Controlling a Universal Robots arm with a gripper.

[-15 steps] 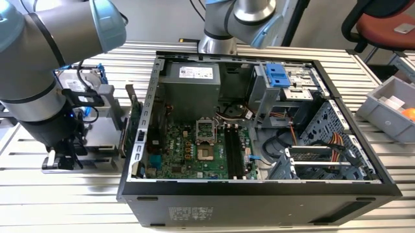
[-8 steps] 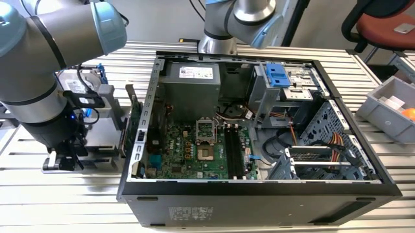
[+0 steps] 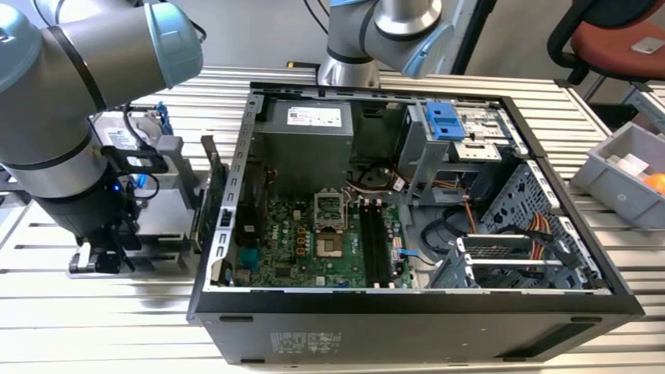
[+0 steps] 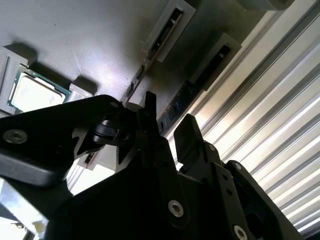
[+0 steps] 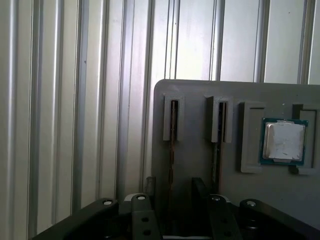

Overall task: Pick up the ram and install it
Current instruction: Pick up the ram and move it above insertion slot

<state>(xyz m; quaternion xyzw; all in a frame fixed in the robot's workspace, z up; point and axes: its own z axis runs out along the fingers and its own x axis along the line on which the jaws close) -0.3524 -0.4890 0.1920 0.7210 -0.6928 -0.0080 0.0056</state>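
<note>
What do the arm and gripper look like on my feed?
The arm has silver-grey tubular links with pale blue joint caps; its wrist end is black, with black cables. The gripper is matte black, with two flat fingers and silver screw heads.

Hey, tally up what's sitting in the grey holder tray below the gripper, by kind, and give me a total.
ram sticks, standing on edge in slots: 2
processor chip, lying flat: 1
Total: 3
</note>
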